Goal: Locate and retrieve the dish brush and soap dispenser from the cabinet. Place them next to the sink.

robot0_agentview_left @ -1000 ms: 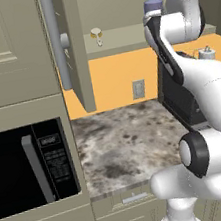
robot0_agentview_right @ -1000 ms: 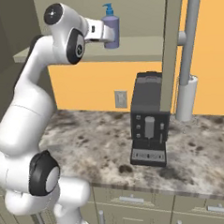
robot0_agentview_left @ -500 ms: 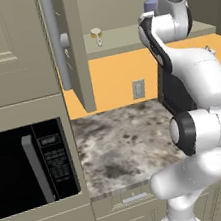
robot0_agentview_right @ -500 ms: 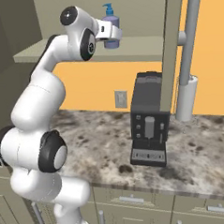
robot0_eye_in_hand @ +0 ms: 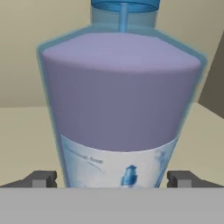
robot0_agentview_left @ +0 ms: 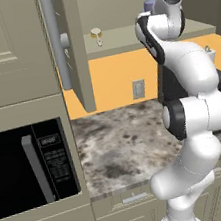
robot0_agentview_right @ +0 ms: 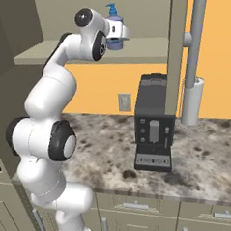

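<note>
Hand view: the soap dispenser (robot0_eye_in_hand: pixel 120 109) stands upright between the claw (robot0_eye_in_hand: pixel 112 178) fingertips, which sit wide at either side of its labelled base.

Dish brush (robot0_agentview_left: pixel 96 34) upright on cabinet (robot0_agentview_left: pixel 121 39) shelf, soap dispenser (robot0_agentview_left: pixel 150 0) behind arm

Two supporting surfaces are shown. The inner shelf (robot0_agentview_left: pixel 121 36) of the open cabinet (robot0_agentview_left: pixel 74 47) carries the dish brush (robot0_agentview_left: pixel 96 34), set upright toward the shelf's left end near the front edge, and the soap dispenser (robot0_agentview_right: pixel 114 30), set upright farther right. Below it, the speckled stone counter (robot0_agentview_right: pixel 110 151) carries a black coffee machine (robot0_agentview_right: pixel 152 122) near its middle and a white paper-towel roll (robot0_agentview_right: pixel 190 101) on a stand toward the back edge.
</note>
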Tool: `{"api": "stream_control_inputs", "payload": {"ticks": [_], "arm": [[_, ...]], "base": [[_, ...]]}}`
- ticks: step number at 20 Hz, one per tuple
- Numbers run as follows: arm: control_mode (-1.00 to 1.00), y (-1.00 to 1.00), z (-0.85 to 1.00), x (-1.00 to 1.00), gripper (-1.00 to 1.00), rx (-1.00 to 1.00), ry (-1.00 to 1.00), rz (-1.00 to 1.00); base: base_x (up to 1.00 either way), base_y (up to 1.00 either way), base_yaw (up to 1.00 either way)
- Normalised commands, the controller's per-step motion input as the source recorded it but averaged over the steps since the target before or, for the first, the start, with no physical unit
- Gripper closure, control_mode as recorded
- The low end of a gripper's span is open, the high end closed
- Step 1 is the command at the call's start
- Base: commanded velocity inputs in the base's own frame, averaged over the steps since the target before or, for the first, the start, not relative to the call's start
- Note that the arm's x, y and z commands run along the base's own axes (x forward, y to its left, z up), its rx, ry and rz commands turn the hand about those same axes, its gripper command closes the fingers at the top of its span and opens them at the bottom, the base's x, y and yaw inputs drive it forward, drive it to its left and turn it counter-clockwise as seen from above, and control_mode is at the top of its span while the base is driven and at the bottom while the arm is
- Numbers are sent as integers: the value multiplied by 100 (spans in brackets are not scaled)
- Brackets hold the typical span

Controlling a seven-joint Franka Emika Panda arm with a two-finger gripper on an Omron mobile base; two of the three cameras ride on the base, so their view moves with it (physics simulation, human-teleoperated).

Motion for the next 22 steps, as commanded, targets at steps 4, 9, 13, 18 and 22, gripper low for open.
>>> {"api": "stream_control_inputs", "payload": {"ticks": [4,9,13,18,22], "arm": [[-100,-13,0,36,-100,0,0,4],[-100,-4,-3,28,100,0,0,2],[-100,5,-3,-3,100,1,0,0],[-100,17,-1,-49,100,2,-2,-6],[-100,27,0,-71,100,0,-6,-5]], "base": [[0,0,0],[0,0,0],[0,0,0],[0,0,0],[0,0,0]]}}
